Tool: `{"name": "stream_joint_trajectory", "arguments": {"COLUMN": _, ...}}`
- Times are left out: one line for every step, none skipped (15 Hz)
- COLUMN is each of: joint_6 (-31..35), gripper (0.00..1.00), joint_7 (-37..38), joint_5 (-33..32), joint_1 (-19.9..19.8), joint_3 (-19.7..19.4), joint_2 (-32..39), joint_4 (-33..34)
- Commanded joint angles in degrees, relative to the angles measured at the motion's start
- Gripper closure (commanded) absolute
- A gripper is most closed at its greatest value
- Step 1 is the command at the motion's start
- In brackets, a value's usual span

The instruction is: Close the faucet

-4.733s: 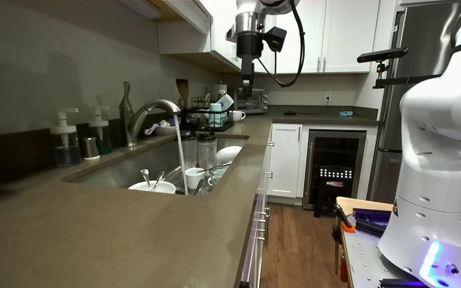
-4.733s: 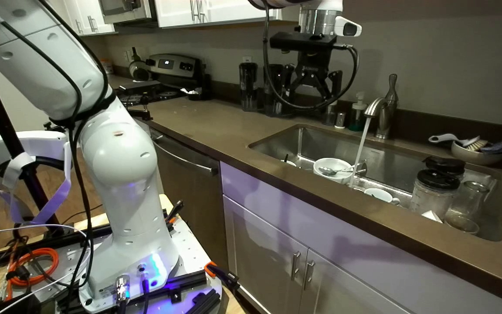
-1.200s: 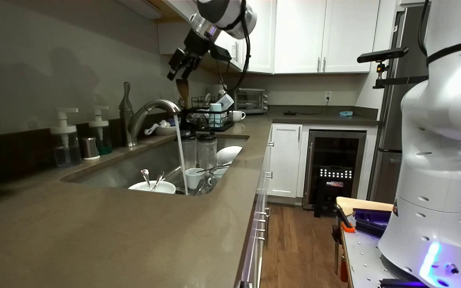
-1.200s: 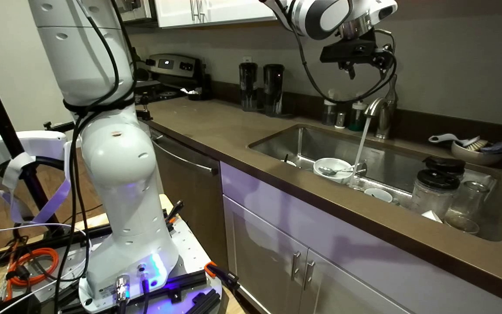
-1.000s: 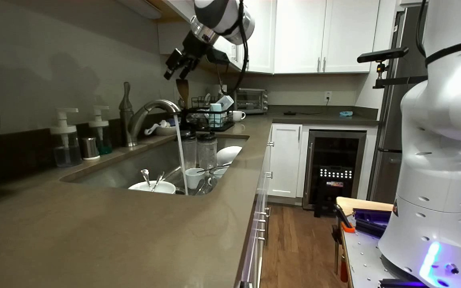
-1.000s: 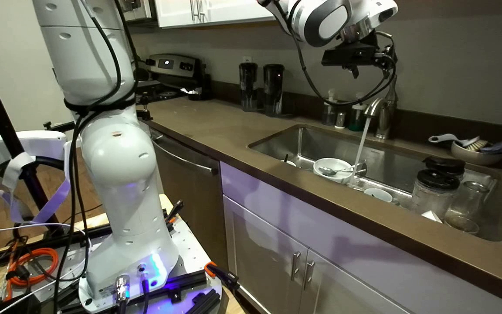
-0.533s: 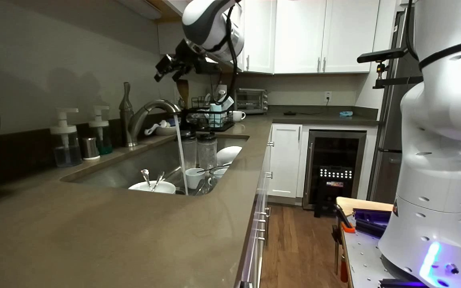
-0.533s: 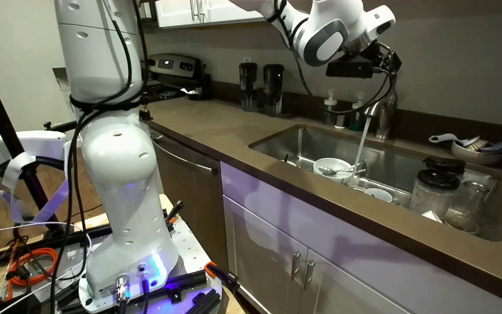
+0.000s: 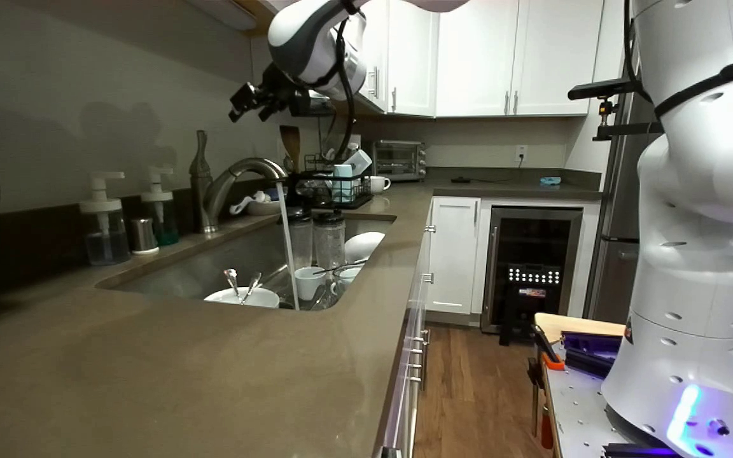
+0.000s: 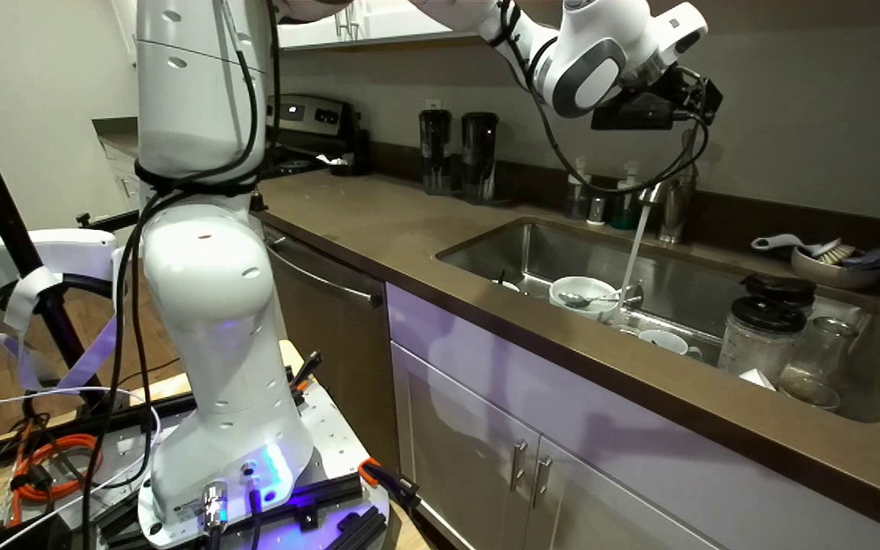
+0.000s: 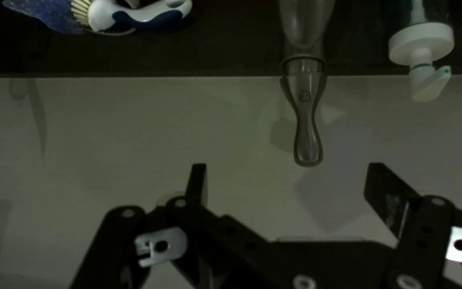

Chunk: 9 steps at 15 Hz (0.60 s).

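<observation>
Gripper: jaws spread wide, near but apart from the upright lever handle of the grey gooseneck faucet. Faucet stands on counter between sink and wall. Water stream running from spout into sink, near white bowl with spoon, white mug.

I have a brown counter before me, turning a corner at its far end, with a steel sink let into it. Behind the sink stands the faucet. On one side of it I see two soap dispensers with a small metal cup between them and, farther along, two tall dark containers, both upright. On the other side come a pale bowl, a black dish rack and a toaster oven. Past the corner lie a dark object and a blue object, too small for me to name.
</observation>
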Motion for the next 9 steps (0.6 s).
{"name": "stream_joint_trajectory", "arguments": {"joint_6": 1.85, "gripper": 0.0, "joint_7": -1.27, "joint_5": 1.15, "joint_1": -1.62, "joint_3": 1.53, "joint_2": 3.51, "joint_4": 4.68}}
{"name": "stream_joint_trajectory", "arguments": {"joint_6": 1.74, "gripper": 0.25, "joint_7": -1.39, "joint_5": 1.3, "joint_1": -2.02, "joint_3": 1.98, "joint_2": 4.23, "joint_4": 5.62}}
{"name": "stream_joint_trajectory", "arguments": {"joint_6": 1.73, "gripper": 0.26, "joint_7": -1.53, "joint_5": 1.46, "joint_1": -2.42, "joint_3": 2.44, "joint_2": 4.89, "joint_4": 6.42}}
{"name": "stream_joint_trajectory", "arguments": {"joint_6": 1.69, "gripper": 0.32, "joint_7": -1.55, "joint_5": 1.57, "joint_1": -2.9, "joint_3": 2.89, "joint_2": 5.68, "joint_4": 7.4}}
{"name": "stream_joint_trajectory", "arguments": {"joint_6": 1.65, "gripper": 0.4, "joint_7": -1.67, "joint_5": 1.74, "joint_1": -3.59, "joint_3": 3.67, "joint_2": 6.41, "joint_4": 8.34}}
{"name": "stream_joint_trajectory", "arguments": {"joint_6": 1.64, "gripper": 0.46, "joint_7": -1.76, "joint_5": 1.78, "joint_1": -4.19, "joint_3": 4.3, "joint_2": 7.03, "joint_4": 9.11}}
{"name": "stream_joint_trajectory", "arguments": {"joint_6": 1.75, "gripper": 0.54, "joint_7": -1.9, "joint_5": 1.83, "joint_1": -4.89, "joint_3": 5.08, "joint_2": 7.47, "joint_4": 9.65}}
{"name": "stream_joint_trajectory", "arguments": {"joint_6": 1.69, "gripper": 0.59, "joint_7": -2.02, "joint_5": 1.85, "joint_1": -5.66, "joint_3": 5.91, "joint_2": 7.83, "joint_4": 10.24}}
{"name": "stream_joint_trajectory", "arguments": {"joint_6": 1.77, "gripper": 0.65, "joint_7": -2.09, "joint_5": 1.82, "joint_1": -6.41, "joint_3": 6.7, "joint_2": 8.35, "joint_4": 10.98}}
